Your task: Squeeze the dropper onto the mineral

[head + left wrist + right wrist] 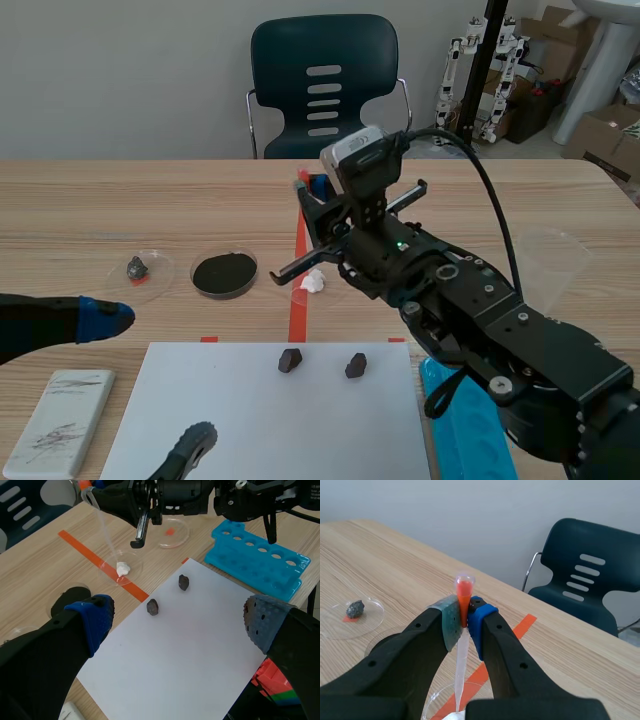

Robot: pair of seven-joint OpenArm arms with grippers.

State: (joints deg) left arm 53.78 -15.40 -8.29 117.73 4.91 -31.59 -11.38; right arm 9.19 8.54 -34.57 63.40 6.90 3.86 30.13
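Right wrist view: R gripper (464, 626) is clamped on the dropper (463, 587), pads pressing its orange bulb w/ the bulb's top sticking up past the fingertips. Clear stem runs down btwn the fingers toward the white mineral (454, 716), which barely shows at the edge under the gripper.

Left wrist view shows it better: stem slants down to the white mineral in a clear dish (111, 559) that sits on the orange tape line. Tip is right at the lump; can't tell if it touches.

L gripper (175, 620) hangs w/ fingers spread wide, nothing btwn them, over a white paper sheet (200, 650). In scene view it's low at the near left, well apart from the dropper.

On the sheet's far edge are two dark rocks (152, 607) (184, 582), near each other but apart. Blue tube rack (260, 562) lies just beside the sheet on the R arm's side.

Left of the tape, a dish of black powder (224, 273), and further left a dish w/ a grey rock (137, 267). White tile (60, 420) w/ scratch marks at the near left corner. Clear cup (550, 255) far right. Dark chair (325, 80) behind the table
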